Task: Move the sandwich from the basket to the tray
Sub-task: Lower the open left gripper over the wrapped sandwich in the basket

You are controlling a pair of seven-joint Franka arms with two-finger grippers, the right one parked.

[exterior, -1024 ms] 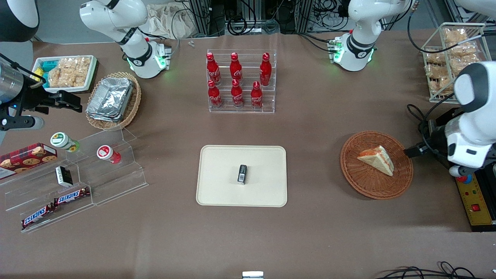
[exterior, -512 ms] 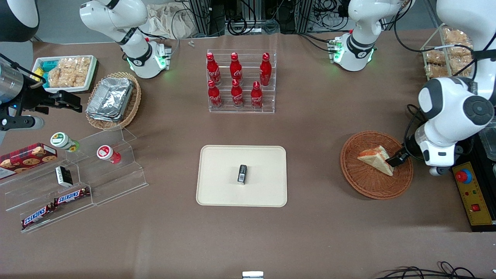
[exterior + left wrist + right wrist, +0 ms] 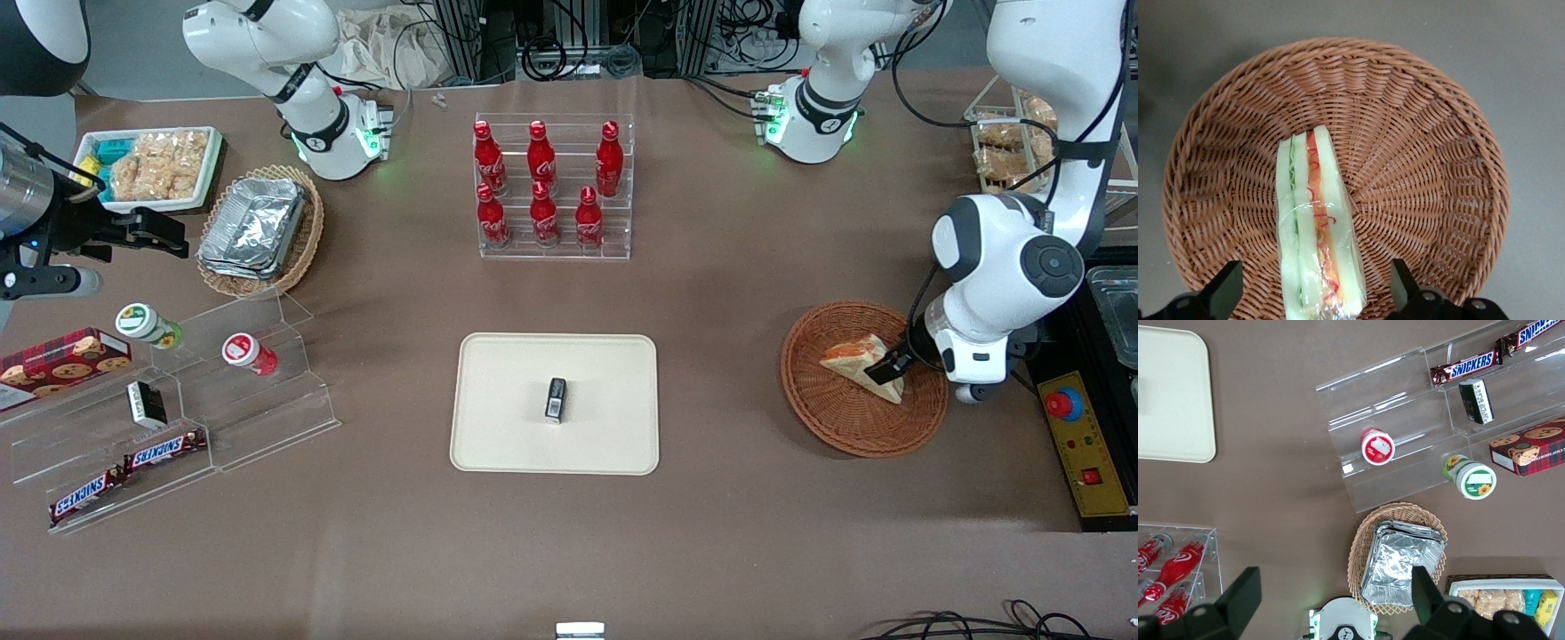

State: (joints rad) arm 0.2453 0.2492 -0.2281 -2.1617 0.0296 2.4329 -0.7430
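The sandwich, a wrapped wedge of white bread with red and green filling, lies in the round reddish-brown wicker basket toward the working arm's end of the table. It also shows in the left wrist view lying in the basket. My gripper is open just above the sandwich's wide end, with one finger on each side of it, not touching. The cream tray lies at the table's middle with a small dark object on it.
A clear rack of red cola bottles stands farther from the front camera than the tray. Toward the parked arm's end are an acrylic shelf with snacks and an oval basket with foil containers. A wire rack of bagged snacks stands near the working arm.
My gripper has come down to straddle the sandwich's wide end. The sandwich has not moved.
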